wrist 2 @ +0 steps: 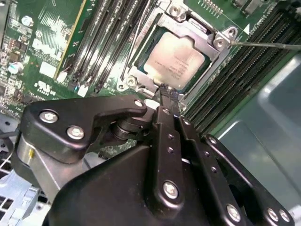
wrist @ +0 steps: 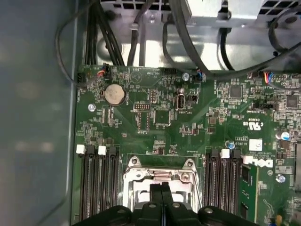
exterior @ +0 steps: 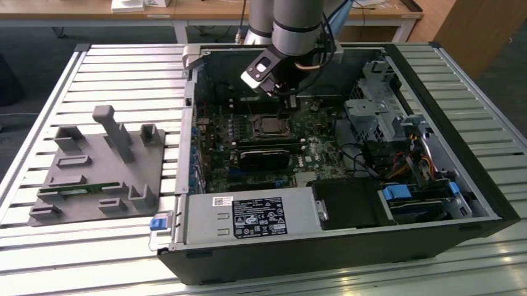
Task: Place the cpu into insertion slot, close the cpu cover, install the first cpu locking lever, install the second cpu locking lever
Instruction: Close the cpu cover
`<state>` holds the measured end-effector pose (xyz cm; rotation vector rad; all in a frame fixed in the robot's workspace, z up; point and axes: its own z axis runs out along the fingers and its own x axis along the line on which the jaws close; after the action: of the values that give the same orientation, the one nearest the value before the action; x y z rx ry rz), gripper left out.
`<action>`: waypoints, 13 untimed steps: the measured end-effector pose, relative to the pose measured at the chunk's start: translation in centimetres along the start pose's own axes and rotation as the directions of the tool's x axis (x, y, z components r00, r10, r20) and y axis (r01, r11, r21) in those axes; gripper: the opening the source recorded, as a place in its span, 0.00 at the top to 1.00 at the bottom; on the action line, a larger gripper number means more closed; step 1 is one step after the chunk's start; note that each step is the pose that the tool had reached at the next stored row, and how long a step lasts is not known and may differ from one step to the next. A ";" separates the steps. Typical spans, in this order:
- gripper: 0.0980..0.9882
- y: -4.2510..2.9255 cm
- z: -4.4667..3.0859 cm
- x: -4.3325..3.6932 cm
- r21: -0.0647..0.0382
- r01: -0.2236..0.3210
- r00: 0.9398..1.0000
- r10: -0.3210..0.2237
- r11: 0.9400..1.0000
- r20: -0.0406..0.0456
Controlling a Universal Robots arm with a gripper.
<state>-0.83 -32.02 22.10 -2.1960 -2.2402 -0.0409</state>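
The cpu [wrist 2: 175, 59], a flat square chip with a dull silver top, lies seated in the insertion slot [exterior: 268, 126] on the green motherboard inside the open computer case. The cpu cover [wrist 2: 190, 29], a silvery frame, lies flat around the chip; its hinge edge [wrist: 157, 173] appears in the first wrist view. A thin metal locking lever [wrist 2: 268, 45] sticks out sideways from one corner of the cover. My gripper [wrist 2: 165, 90] hovers just beside the socket's edge, fingers shut together with nothing between them. In the exterior view the gripper [exterior: 286, 102] hangs just behind the socket.
Black memory slots [wrist 2: 113, 37] flank the socket on both sides. A black fan shroud [exterior: 265, 154] lies in front of it and a power supply [exterior: 247, 219] nearer still. Drive cage [exterior: 374, 117] and cables [wrist: 188, 28] crowd the case. A grey fixture [exterior: 99, 166] stands at the exterior view's left.
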 end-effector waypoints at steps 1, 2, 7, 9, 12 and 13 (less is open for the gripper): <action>0.98 -0.05 0.17 0.00 0.000 0.000 1.000 0.000 1.000 0.000; 0.98 -0.13 0.31 -0.01 0.000 0.000 1.000 0.000 1.000 0.000; 0.98 -1.01 0.52 0.00 0.001 0.000 1.000 0.000 1.000 0.000; 0.98 -1.41 0.55 0.02 0.000 0.000 1.000 0.000 1.000 0.000; 0.98 -1.74 0.67 0.01 0.000 0.000 1.000 0.000 1.000 0.000; 0.98 -1.75 0.74 -0.06 0.001 0.000 1.000 0.000 1.000 0.000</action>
<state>-2.57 -32.10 21.33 -2.1956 -2.2402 -0.0403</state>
